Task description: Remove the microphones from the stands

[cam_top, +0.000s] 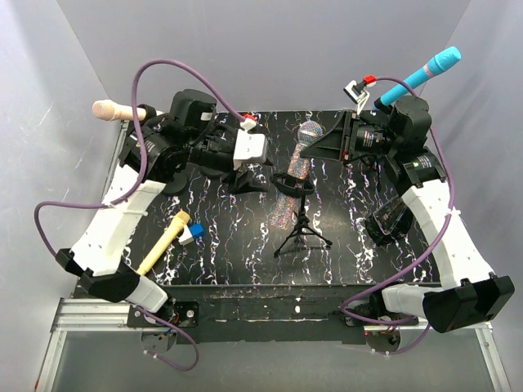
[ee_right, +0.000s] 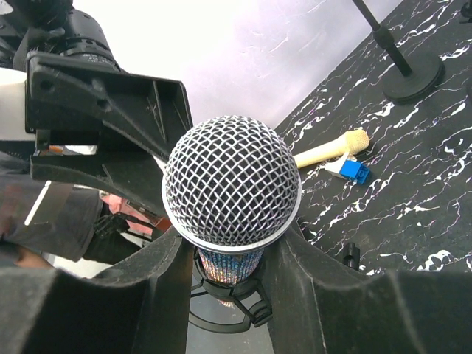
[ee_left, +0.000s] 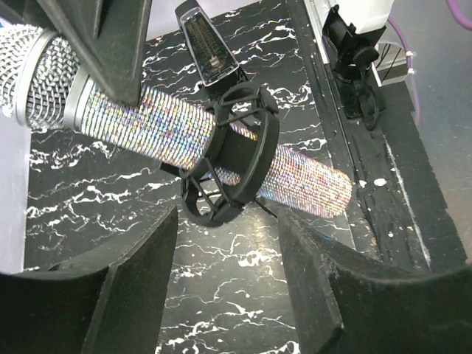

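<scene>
1. Gripping the silver mesh head end of the glitter-covered handheld microphone (ee_right: 231, 181): right end effector (ee_right: 228, 252) has one finger pad on each side, pressed to the body just below the mesh ball.
2. Microphone is not out yet. Its sparkly barrel runs through the black wire-frame shock-mount ring (ee_left: 236, 155), and the ring circles it at about mid-length.
3. Ring sits on top of the black tripod stand (cam_top: 302, 229), which is planted around the middle of the black white-veined tabletop (cam_top: 229, 253).
4. Microphone is tilted, with the head toward the far edge and the tail end toward the near edge. The tail sticks out past the ring and nothing touches it.
5. Left end effector (ee_left: 227, 221) is open, fingers apart with nothing between them. It is beside the ring and stand on their left side. From its wrist view the microphone lies beyond the fingertips, and I can see no contact.
6. Both arms reach in from opposite sides, with the microphone between them.
7. Other items: a cream stick-shaped toy microphone (cam_top: 163, 245) lies near the left edge, toward the near-left corner, with a small blue block (cam_top: 194, 233) just beside its head.
8. A second black stand with a round base (ee_right: 413, 77) shows in the right wrist view, well apart from the cream toy microphone.
</scene>
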Available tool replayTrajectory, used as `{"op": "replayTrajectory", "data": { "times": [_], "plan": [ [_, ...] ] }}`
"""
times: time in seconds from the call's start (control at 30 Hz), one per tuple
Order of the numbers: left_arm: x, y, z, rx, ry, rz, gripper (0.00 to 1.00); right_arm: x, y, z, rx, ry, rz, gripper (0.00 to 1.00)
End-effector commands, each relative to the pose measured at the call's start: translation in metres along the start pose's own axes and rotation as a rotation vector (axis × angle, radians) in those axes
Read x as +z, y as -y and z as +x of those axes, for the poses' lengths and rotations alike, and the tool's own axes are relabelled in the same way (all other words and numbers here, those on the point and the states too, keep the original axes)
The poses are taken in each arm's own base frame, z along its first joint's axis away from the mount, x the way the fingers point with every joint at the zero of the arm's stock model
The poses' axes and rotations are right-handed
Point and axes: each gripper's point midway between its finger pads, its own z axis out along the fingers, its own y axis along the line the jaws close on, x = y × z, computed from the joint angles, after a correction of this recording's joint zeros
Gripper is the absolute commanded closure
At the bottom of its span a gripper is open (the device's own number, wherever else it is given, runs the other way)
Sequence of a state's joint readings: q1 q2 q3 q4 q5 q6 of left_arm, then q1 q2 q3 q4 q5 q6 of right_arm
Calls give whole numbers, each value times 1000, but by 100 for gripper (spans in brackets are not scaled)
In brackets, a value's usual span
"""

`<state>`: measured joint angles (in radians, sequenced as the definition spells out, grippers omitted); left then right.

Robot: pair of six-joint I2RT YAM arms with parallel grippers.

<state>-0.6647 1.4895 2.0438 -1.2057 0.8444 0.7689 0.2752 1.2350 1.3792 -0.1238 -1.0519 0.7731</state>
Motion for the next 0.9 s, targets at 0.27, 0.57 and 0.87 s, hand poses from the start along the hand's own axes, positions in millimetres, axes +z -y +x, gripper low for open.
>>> {"op": "replayTrajectory", "data": {
  "times": [0.27, 0.57, 0.87],
  "plan": [
    [36, 10, -5, 244, -14, 51, 72, -1, 5, -9, -6, 58, 64, 99],
    [36, 7, 1, 404, -27, 17, 100, -7, 12, -46, -61, 131, 108, 99],
    [37, 19, 6, 399, -52, 121, 100, -14, 12, -143, -217, 236, 110, 99]
  ]
}}
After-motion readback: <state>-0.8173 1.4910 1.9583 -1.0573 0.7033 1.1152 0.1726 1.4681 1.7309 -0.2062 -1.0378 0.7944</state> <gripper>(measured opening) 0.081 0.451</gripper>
